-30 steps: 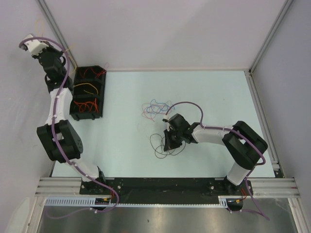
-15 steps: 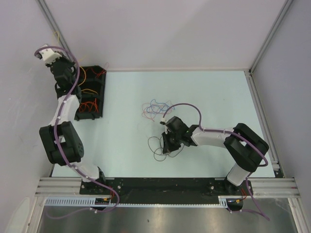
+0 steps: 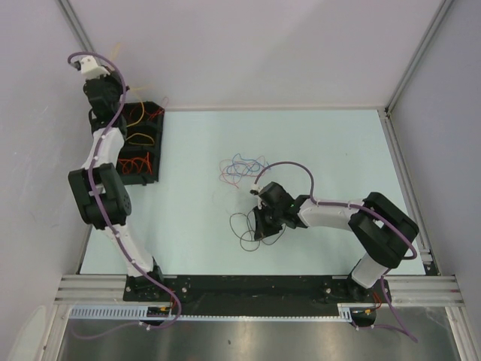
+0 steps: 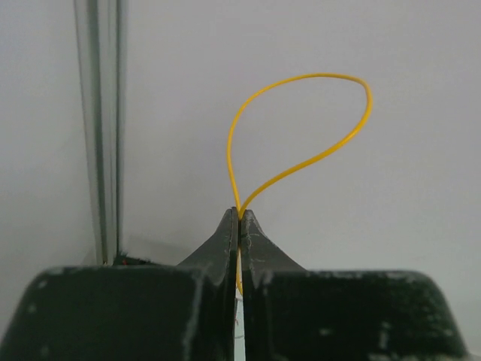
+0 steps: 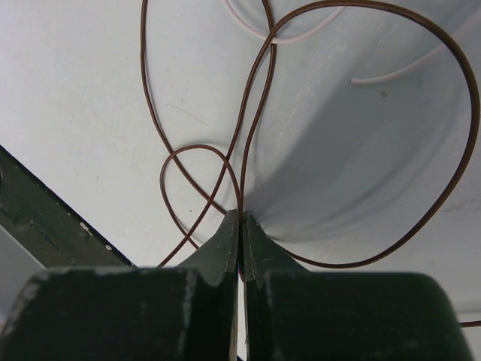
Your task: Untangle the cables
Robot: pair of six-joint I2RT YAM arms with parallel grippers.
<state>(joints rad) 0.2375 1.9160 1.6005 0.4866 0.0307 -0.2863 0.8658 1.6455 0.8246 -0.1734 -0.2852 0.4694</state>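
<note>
Cables (image 3: 242, 167) — hair-thin curls on the matte counter (image 3: 323, 135). Left jaws pinch a yellow teardrop loop (image 4: 316, 74), clear only at its wrist — right jaws clamp a brown wire (image 5: 259, 83).

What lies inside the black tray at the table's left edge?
Loose red-orange wires and a yellow wire, in separate compartments. The left arm crosses over the tray on its left side, hiding whatever lies there.

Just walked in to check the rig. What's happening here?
Each arm holds one thin wire. The left gripper, jaws shut, holds a yellow wire in the air near the black bin of wires. The right gripper, jaws shut, pinches a brown wire low over the table, near a loose multicoloured tangle.
</note>
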